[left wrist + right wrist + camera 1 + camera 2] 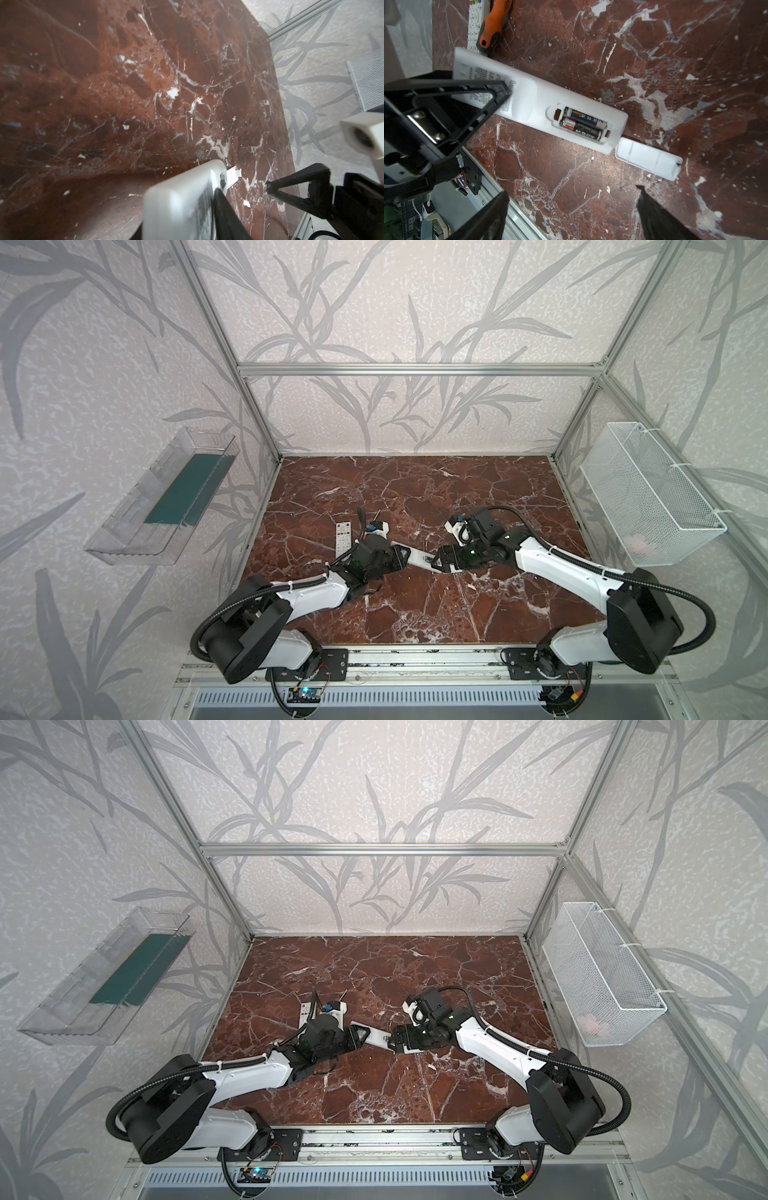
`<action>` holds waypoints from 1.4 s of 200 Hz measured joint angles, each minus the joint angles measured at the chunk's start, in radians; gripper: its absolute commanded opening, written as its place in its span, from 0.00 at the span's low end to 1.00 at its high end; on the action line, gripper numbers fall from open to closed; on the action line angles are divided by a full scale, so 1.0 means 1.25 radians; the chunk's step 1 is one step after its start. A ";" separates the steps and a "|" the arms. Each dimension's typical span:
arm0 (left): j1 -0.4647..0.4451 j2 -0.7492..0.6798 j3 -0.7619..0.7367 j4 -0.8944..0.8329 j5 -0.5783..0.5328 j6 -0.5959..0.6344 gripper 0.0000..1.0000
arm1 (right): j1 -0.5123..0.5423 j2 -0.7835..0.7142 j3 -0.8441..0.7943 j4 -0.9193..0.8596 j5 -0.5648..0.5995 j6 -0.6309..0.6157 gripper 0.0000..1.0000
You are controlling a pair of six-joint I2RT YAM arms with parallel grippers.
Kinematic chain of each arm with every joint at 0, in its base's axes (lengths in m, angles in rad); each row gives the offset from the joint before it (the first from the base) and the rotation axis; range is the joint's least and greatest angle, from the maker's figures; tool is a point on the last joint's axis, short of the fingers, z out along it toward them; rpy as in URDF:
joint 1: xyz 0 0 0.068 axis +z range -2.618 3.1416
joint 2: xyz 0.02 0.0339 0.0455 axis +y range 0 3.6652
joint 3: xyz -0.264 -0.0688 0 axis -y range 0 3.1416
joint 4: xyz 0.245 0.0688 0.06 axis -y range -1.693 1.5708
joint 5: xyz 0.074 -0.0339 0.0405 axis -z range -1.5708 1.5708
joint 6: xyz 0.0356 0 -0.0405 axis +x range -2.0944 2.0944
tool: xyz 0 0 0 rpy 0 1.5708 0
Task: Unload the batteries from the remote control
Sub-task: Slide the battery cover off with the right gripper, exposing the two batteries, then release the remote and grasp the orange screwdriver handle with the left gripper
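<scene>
Shows battery cover (650, 159) off, just beside the white remote (533, 99); both batteries (583, 123) yet to leave its open bay. Has right gripper (572, 190) spread wide; cannot tell left gripper (403, 558) hold on the remote.

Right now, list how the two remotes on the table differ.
The face-down remote shows its back; the face-up remote shows its buttons. The face-down remote's battery bay is open, two batteries inside, its cover on the table by its end; the face-up remote shows no bay. The face-up remote lies alongside the orange screwdriver; the face-down remote lies nearer the table's middle. Both are slim and white.
</scene>
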 measured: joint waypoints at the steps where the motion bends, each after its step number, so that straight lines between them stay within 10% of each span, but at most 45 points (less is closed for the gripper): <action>1: 0.000 0.001 0.000 -0.001 0.000 0.000 0.47 | -0.001 0.000 -0.001 0.001 0.000 0.000 0.95; 51: 0.000 0.020 0.000 -0.019 0.005 -0.002 0.60 | -0.027 -0.001 -0.026 0.010 -0.008 -0.004 0.95; 103: 0.004 0.018 -0.001 -0.036 -0.002 -0.007 0.99 | -0.032 -0.006 -0.027 0.009 -0.011 -0.012 0.95; 215: 0.079 -0.165 0.106 -0.420 -0.077 0.132 0.99 | -0.036 -0.039 -0.027 0.000 -0.005 -0.024 0.96; 280: 0.167 0.109 0.475 -0.759 -0.146 0.372 0.87 | -0.036 -0.040 -0.027 0.011 -0.035 -0.023 0.96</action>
